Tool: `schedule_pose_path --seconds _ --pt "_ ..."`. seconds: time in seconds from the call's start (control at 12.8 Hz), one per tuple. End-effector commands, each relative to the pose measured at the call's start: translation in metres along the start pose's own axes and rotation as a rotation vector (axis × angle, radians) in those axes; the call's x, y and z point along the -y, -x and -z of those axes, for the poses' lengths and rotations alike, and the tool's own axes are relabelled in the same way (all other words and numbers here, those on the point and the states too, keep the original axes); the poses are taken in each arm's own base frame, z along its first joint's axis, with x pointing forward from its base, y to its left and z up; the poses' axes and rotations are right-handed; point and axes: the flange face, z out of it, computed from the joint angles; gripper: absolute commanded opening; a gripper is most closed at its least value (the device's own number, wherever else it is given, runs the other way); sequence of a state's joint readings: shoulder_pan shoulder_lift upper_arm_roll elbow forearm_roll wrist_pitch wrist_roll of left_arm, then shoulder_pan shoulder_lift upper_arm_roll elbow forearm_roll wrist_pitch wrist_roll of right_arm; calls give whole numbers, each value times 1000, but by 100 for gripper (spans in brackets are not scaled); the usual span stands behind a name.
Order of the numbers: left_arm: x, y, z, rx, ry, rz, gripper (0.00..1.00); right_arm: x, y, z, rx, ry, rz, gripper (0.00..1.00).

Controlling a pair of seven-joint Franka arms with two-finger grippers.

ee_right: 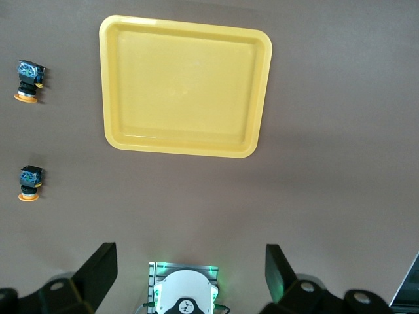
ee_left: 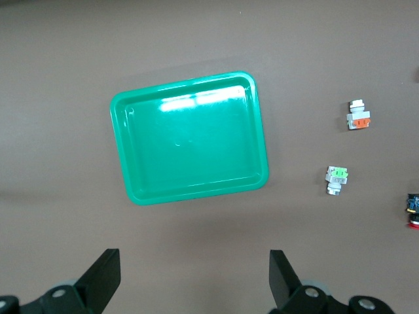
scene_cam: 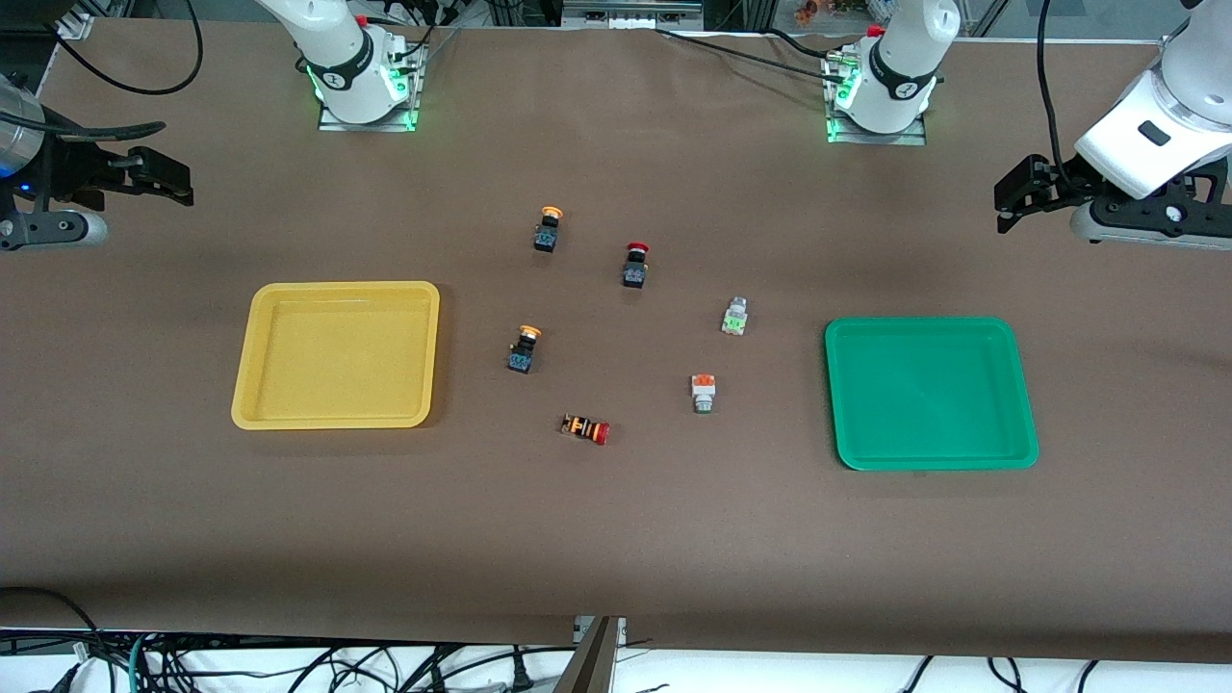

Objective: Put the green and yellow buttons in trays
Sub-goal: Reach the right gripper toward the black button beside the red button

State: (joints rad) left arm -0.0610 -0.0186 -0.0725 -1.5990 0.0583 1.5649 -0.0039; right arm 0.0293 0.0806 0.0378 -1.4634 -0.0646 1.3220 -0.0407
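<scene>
While both arms wait with the left gripper [ee_left: 193, 278] and right gripper [ee_right: 190, 271] spread, six buttons lie between two trays. Two are yellow-capped [scene_cam: 549, 228], two white-bodied [scene_cam: 735, 316], two red-capped [scene_cam: 634, 264]; the yellow tray [scene_cam: 252, 385] and green tray [scene_cam: 1020, 423] hold nothing.

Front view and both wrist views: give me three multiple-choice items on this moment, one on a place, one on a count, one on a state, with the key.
1. Where does the red-capped button with the orange-striped body lie?
A. in the shallow yellow plastic tray
B. on the brown table, nearest the front camera of all the buttons
C. in the shallow green plastic tray

2. How many buttons are in the trays?
A. none
B. two
C. four

3. How do the left gripper and the right gripper stand?
A. both shut on buttons
B. one open, one shut
C. both open, holding nothing

Key: 1 B, it lies lowest in the front view; 2 A, both trays show bare floors; 3 C, each wrist view shows spread fingers with nothing between.
</scene>
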Motion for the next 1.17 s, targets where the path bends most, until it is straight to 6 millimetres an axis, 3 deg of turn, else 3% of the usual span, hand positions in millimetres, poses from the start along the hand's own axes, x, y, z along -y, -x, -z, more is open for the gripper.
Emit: schedule_pose_path --seconds 0.0,0.31,0.62,0.78,0.86,1.09 --pt "0 -6 6 6 8 -17 100 -3 -1 6 -9 -17 -14 100" --pt "0 -6 6 6 8 -17 100 1 -1 6 -6 -14 -10 100" --pt "-2 -5 5 13 10 -21 100 7 -22 -11 -2 -13 7 100" --pt "-9 -5 3 20 12 -32 100 14 -45 -43 61 -17 28 100" --pt "-9 -5 3 20 12 -32 100 16 -48 -48 67 -16 36 100" --pt "-9 -4 2 26 12 -31 100 60 -72 -85 62 -25 88 100"
